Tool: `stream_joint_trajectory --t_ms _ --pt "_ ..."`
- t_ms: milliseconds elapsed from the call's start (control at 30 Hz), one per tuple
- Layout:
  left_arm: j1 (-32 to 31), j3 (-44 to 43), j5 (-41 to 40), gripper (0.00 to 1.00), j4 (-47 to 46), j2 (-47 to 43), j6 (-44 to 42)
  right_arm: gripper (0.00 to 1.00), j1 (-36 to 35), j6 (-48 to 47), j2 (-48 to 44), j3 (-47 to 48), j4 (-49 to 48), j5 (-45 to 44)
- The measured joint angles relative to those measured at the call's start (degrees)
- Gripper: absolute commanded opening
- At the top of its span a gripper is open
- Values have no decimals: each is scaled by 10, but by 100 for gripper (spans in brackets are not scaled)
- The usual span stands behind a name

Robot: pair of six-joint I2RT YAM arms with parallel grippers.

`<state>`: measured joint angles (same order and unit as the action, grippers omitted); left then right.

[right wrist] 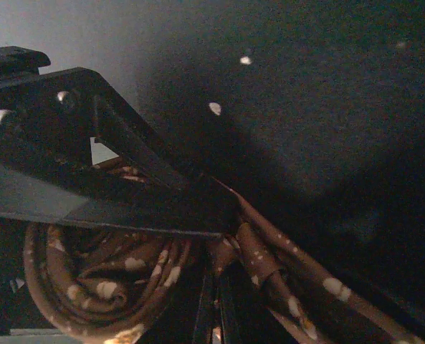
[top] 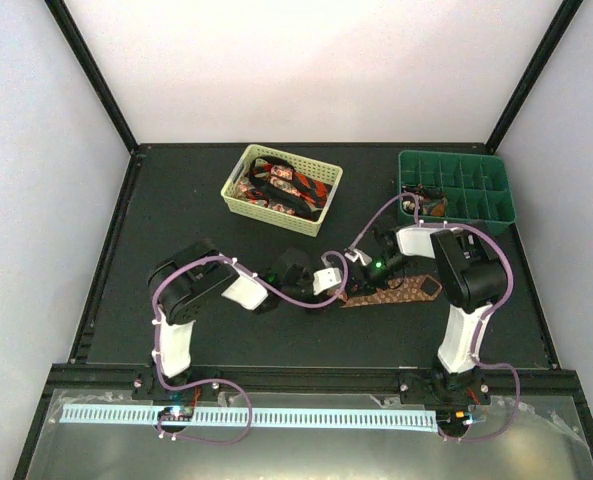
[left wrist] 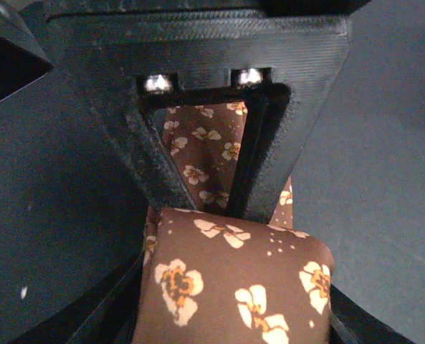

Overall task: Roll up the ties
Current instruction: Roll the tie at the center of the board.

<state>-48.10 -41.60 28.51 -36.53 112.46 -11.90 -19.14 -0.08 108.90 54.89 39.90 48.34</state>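
Brown tie (left wrist: 241, 279) roll grasped in left gripper (left wrist: 234, 315); right gripper (right wrist: 213, 304) clenched beside its tail. Risk: slack tail could let the coil unwind.

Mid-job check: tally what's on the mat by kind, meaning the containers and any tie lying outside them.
yellow basket: 1
green tray: 1
brown tie outside them: 1
Total: 3
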Motion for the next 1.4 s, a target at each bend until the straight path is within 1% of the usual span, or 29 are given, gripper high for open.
stream_joint_trajectory --t_ms 133,267,333,467,567,700,900,1033,1133,1233,1333,1400 --pt "0 21 -4 54 1 -16 0 2 -7 0 0 -6 -12 10" --pt "-3 20 -1 53 0 -15 -1 2 -8 0 0 -7 -16 14" --pt "-6 16 -2 51 0 -13 -3 2 -10 -1 0 -7 -16 15" --pt "-13 -3 -9 44 14 -4 -10 2 -11 -5 0 -7 -16 15" --pt "-15 -18 -14 40 40 -3 -18 9 -11 -12 -1 -7 -16 15" --pt "-18 -31 -23 40 76 -8 -35 21 -7 -29 -13 -6 -8 9" --pt "-19 -46 -40 39 129 -16 -54 46 16 -58 -58 -1 30 -14" --pt "-20 -52 -42 39 146 -17 -59 55 21 -73 -86 2 42 -6" --pt "-20 -54 -43 39 149 -18 -62 54 19 -67 -98 -4 31 7" --pt "-21 -55 -43 40 152 -18 -65 50 17 -53 -101 -16 8 18" --pt "-21 -55 -43 39 153 -18 -66 44 7 -42 -98 -19 -10 24" --pt "-21 -55 -43 40 153 -18 -66 34 1 -38 -91 -20 -19 31"
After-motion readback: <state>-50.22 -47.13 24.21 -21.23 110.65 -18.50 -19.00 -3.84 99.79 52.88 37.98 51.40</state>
